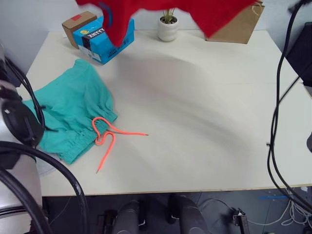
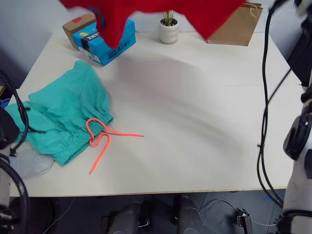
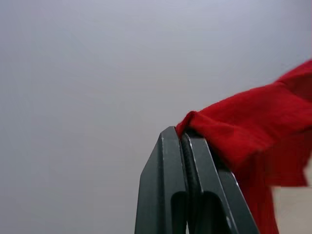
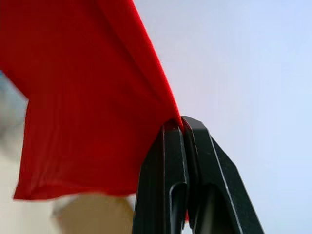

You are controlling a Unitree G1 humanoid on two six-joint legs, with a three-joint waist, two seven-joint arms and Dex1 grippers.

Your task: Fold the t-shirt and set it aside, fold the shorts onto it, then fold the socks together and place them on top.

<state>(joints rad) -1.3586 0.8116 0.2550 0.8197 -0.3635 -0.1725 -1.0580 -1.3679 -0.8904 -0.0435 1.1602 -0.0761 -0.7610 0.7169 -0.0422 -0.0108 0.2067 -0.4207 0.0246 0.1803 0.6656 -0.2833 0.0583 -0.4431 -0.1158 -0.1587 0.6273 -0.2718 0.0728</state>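
Note:
The red t-shirt (image 1: pixel 161 12) hangs in the air above the table's far side, its lower edge blurred. My left gripper (image 3: pixel 183 135) is shut on a bunched edge of the t-shirt (image 3: pixel 248 124). My right gripper (image 4: pixel 179 125) is shut on another edge of the t-shirt (image 4: pixel 83 92). The teal-green shorts (image 1: pixel 73 109) lie crumpled at the table's left, the orange drawstring (image 1: pixel 108 139) trailing toward the middle. A grey sock (image 2: pixel 30 163) pokes out from under the shorts at the front left edge.
On the cream table (image 1: pixel 204 122), a blue box (image 1: pixel 105 38) and a brown carton (image 1: pixel 77 24) stand at the back left. A small white plant pot (image 1: pixel 167 27) and a brown paper bag (image 1: pixel 239 27) stand along the back edge. Black cables (image 1: pixel 275 122) hang at the right.

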